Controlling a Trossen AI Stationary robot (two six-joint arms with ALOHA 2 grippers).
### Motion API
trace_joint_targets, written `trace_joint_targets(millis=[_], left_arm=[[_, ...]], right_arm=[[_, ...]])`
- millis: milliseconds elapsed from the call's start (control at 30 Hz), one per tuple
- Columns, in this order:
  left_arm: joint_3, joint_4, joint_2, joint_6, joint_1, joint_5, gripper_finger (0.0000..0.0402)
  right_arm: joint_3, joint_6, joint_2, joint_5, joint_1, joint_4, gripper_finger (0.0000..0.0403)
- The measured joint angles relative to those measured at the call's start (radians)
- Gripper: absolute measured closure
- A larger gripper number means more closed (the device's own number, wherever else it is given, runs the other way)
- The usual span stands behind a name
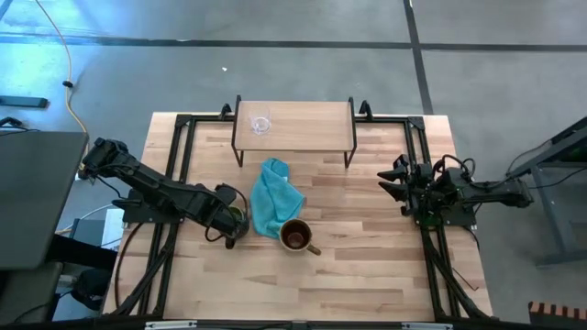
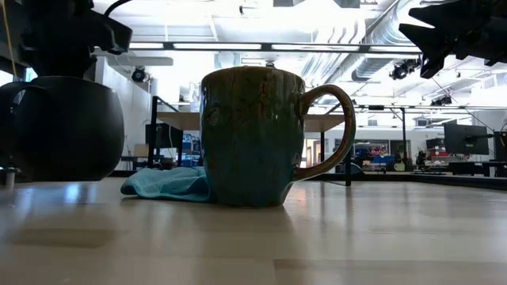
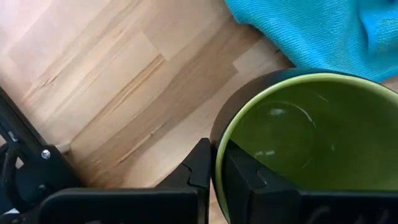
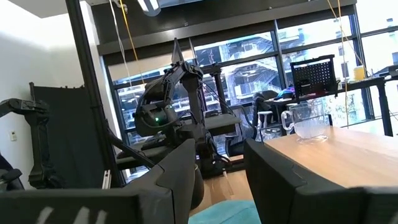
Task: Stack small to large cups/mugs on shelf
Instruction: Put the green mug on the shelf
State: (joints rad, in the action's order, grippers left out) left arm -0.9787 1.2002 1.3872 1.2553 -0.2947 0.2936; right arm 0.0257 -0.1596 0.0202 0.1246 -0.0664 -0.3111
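The dark mug with green inside [image 3: 298, 130] is left of the teal cloth [image 1: 273, 197], and my left gripper [image 3: 214, 158] is shut on it; the low view shows it at the far left [image 2: 67, 127]. The olive-tan mug with brown inside [image 1: 295, 236] stands upright on its base near the table's middle, its handle [image 2: 337, 131] free. A tiny clear glass cup [image 1: 261, 124] stands on the left part of the light-wood shelf [image 1: 312, 128] at the table's far edge. My right gripper [image 1: 390, 181] waits open at the right side. My left gripper pinches the dark mug's wall at the rim [image 3: 219, 134], one finger [image 3: 245, 177] inside the green hollow and the other finger [image 3: 199, 168] outside. The fingers come steeply from above. The mug is upright, and its base is a little above the tabletop [image 2: 67, 179].
The teal cloth lies crumpled between the dark mug, the olive-tan mug and the shelf. Black metal rails [image 1: 179, 156] run along the table's left and right sides. Bare wood shows in front of the mugs and right of the olive-tan mug.
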Motion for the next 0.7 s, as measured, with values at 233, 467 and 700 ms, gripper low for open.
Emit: trace_joint_targets(millis=[233,467,700], left_arm=[[0.0,-0.027,0.0,-0.07,0.0,0.001,0.0387],[0.0,-0.025,0.0,-0.073,0.001,0.008,0.0386],[0.0,-0.036,0.013,-0.073,0.0,0.009,0.0385]], right_arm=[[0.0,0.002,0.0,0.0,0.0,0.0,0.0275],[0.0,0.002,0.0,0.0,0.0,0.0,0.0275],[0.0,0.003,0.0,0.0,0.0,0.001,0.0275]])
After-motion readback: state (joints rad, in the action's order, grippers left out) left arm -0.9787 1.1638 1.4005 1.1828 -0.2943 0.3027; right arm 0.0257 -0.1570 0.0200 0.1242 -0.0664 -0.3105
